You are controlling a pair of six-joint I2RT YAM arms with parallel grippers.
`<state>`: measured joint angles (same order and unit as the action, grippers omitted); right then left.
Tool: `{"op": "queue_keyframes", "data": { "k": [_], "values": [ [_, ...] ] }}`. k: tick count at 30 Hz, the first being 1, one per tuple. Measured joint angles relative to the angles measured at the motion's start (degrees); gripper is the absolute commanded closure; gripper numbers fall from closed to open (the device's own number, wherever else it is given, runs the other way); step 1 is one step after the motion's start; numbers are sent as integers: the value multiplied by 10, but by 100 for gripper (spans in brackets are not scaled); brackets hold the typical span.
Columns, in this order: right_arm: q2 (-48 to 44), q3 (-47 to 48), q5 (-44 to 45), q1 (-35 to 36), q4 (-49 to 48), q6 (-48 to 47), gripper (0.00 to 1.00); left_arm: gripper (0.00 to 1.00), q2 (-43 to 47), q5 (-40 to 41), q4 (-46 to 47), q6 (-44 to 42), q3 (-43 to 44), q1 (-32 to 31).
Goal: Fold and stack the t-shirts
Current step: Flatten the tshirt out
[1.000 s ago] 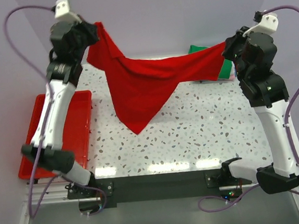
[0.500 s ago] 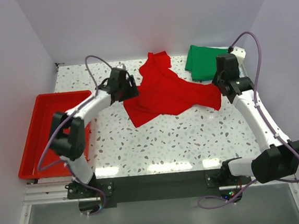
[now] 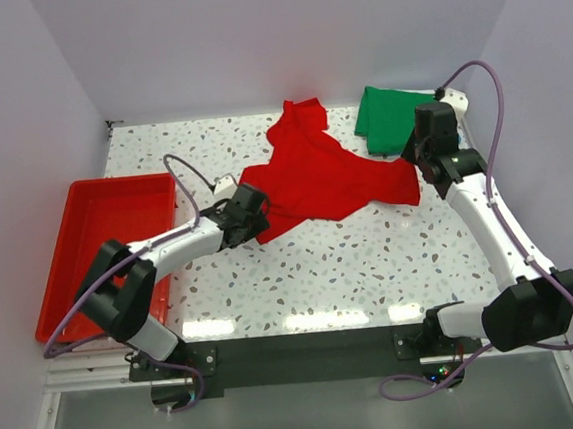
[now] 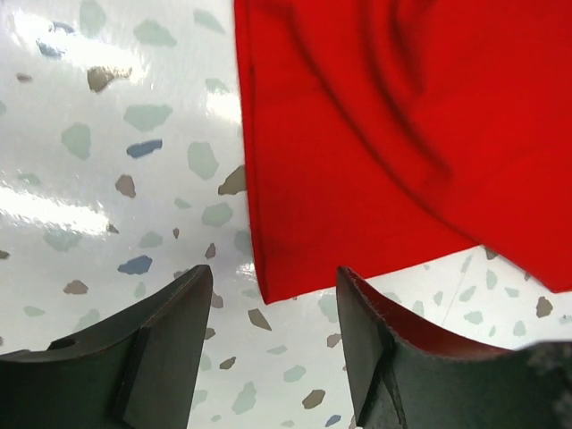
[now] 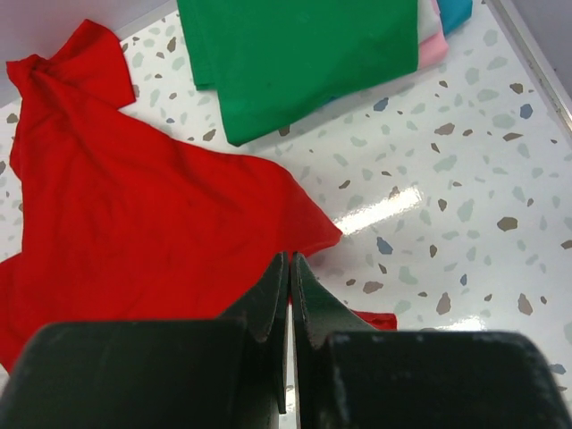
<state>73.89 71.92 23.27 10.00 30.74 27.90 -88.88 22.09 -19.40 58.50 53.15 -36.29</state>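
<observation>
At least four cloth t-shirts: one bright red t-shirt [image 3: 313, 177], one folded green t-shirt [image 3: 390, 117], plus a pink folded edge [image 5: 429, 52] and a teal folded edge [image 5: 458, 12]. One rigid red plastic tray [image 3: 86, 222]. One speckled table [image 3: 371, 257]. Two black pincers: left pincer [image 4: 273, 331], right pincer [image 5: 289, 268].

No readable text, label, brand, number or sign anywhere. Nothing printed on the plain bright red cloth t-shirt [image 3: 313, 177], the folded green cloth t-shirt [image 3: 391, 120], the rigid red plastic tray [image 3: 96, 221] or the speckled white tabletop [image 3: 371, 257].
</observation>
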Motion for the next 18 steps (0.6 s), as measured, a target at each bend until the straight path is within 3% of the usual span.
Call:
{"op": "queue_keyframes", "data": {
  "k": [18],
  "values": [
    [16,0,-24,0,-9,6,100,45,-115,45,-31,102,48,-37]
  ]
}}
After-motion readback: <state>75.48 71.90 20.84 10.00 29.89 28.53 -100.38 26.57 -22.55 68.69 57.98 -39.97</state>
